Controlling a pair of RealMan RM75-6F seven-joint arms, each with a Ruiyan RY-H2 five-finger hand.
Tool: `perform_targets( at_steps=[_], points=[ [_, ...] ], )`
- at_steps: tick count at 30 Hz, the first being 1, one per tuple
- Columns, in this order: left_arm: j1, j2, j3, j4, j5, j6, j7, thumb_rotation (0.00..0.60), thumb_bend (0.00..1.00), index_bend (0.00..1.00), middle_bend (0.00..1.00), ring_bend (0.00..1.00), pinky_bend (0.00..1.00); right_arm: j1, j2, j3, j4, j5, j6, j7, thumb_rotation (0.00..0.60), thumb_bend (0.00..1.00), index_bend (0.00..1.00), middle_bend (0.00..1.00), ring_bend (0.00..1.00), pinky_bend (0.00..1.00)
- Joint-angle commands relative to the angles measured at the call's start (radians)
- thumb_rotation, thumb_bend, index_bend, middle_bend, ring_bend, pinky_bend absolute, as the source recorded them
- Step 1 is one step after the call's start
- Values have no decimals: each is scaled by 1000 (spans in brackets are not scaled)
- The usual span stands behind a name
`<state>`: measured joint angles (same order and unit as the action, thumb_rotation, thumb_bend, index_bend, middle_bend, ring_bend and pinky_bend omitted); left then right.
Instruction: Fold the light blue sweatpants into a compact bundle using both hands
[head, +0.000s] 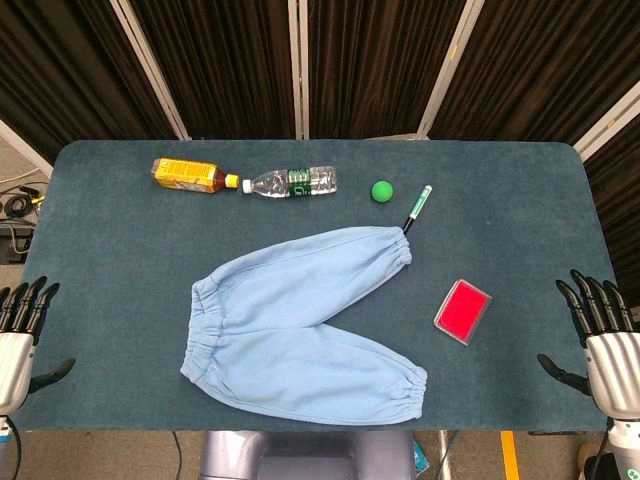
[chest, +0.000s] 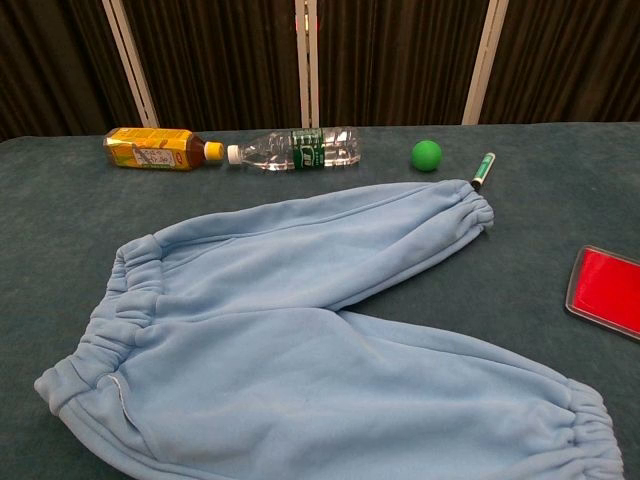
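Observation:
The light blue sweatpants (head: 295, 320) (chest: 300, 330) lie flat and unfolded on the teal table, waistband to the left, legs spread apart toward the right. One leg cuff ends near the marker at the upper right, the other near the front edge. My left hand (head: 20, 335) hovers at the table's left front edge, fingers apart, holding nothing. At the right front edge my right hand (head: 600, 335) does the same. Both hands are well clear of the pants and appear only in the head view.
Along the back lie a yellow-labelled tea bottle (head: 187, 176) (chest: 155, 149), a clear water bottle (head: 292, 183) (chest: 298, 148), a green ball (head: 382, 191) (chest: 426, 154) and a marker (head: 417, 208) (chest: 483, 171). A red card case (head: 462, 311) (chest: 608, 291) sits right of the pants.

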<state>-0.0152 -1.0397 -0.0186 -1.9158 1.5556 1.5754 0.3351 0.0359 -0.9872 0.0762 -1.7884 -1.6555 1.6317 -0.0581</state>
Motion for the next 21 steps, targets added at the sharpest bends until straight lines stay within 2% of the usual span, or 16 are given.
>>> perform_targets(
  at_steps=[1, 10, 14, 17, 21],
  points=[
    [-3, 0, -2, 1, -4, -5, 0, 600, 0, 0, 0, 0, 0, -1, 2, -3, -2, 1, -3, 10, 600, 0, 12, 0, 0, 0],
    [-6, -4, -8, -2, -20, -12, 12, 600, 0, 0, 0, 0, 0, 9, 5, -17, 8, -7, -35, 11, 600, 0, 12, 0, 0, 0],
    [-12, -10, -7, -1, -25, -24, 25, 600, 0, 0, 0, 0, 0, 28, 16, -44, 8, -40, -85, 8, 600, 0, 17, 0, 0, 0],
    [-13, -9, -7, -1, -27, -28, 25, 600, 0, 0, 0, 0, 0, 58, 18, -70, 22, -88, -146, -3, 600, 0, 70, 7, 0, 0],
    [-19, -7, -17, -1, -46, -34, 20, 600, 0, 0, 0, 0, 0, 123, -26, -110, 112, -239, -196, 46, 600, 0, 186, 112, 5, 34]
  ],
)
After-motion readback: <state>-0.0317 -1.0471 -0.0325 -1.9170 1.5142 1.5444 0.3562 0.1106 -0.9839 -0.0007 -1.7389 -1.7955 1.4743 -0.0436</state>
